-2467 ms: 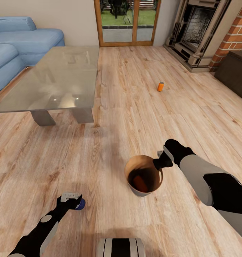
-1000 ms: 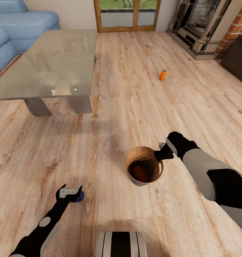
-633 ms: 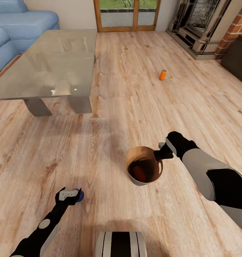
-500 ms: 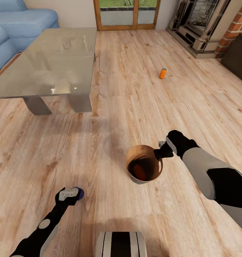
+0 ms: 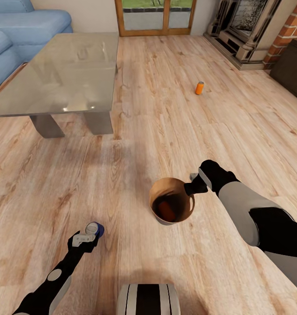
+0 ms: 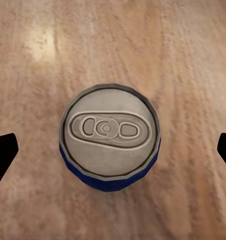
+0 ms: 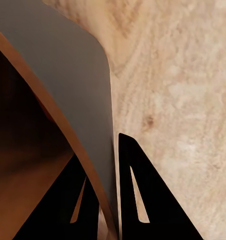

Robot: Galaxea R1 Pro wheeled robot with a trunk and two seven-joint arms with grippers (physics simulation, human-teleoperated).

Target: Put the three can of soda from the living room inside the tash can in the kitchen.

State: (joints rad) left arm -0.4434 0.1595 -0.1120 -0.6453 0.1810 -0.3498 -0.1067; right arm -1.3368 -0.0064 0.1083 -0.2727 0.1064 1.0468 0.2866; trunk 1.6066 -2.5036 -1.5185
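A blue can of soda (image 5: 95, 229) stands upright on the wood-plank floor, its silver top (image 6: 108, 129) facing my left wrist camera. My left gripper (image 5: 82, 239) hovers just on my side of it, open, with its dark fingertips (image 6: 3, 150) spread wide on either side of the can. The light-brown tash can (image 5: 159, 192) has an orange can (image 5: 168, 211) lying in its dark inside. On its far-right rim my right gripper (image 5: 190, 188) is shut, one finger (image 7: 137, 192) outside the wall and one inside. A second orange can (image 5: 200, 88) stands on the floor farther ahead.
A grey low table (image 5: 56, 74) stands ahead on the left, with the blue sofa (image 5: 17, 30) behind it. The brick fireplace (image 5: 249, 30) and a dark cabinet (image 5: 292, 70) are at the far right. Wood-framed glass doors (image 5: 157, 17) close the far wall.
The blue can's silver top now shows just beyond the left gripper, which covered most of it before. The bin and right gripper have shifted slightly left. The head view has crept back.
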